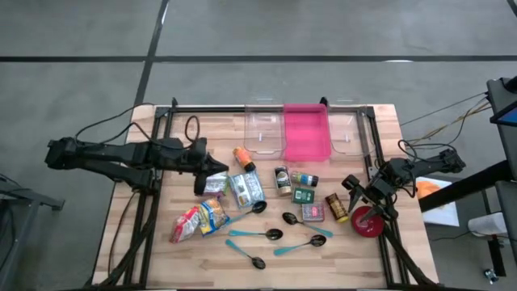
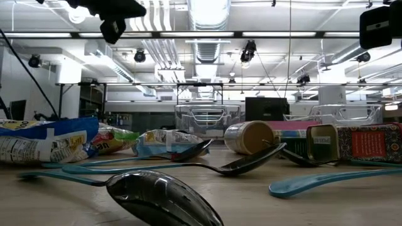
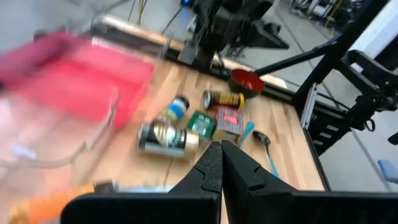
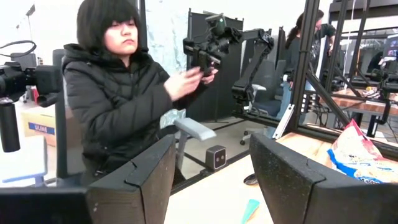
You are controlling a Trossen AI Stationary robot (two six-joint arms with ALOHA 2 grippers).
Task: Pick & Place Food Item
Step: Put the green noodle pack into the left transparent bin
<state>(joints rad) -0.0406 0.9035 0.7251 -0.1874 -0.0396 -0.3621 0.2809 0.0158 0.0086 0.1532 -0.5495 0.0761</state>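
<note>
Nothing seems placed yet: the left hand [image 1: 220,167] hovers pinched shut and empty over the snack packets [image 1: 230,187], the right hand [image 1: 355,191] waits half-open, empty.

Two dark jointed arms, black cables trailing, left claw [image 3: 221,163] with matte tapered fingers, seemingly unmarked

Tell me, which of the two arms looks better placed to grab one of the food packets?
Probably the left. Its left gripper, shut and empty, hangs right by the snack packets. The right gripper sits open at the table's right side, beside the red bowl.
</note>
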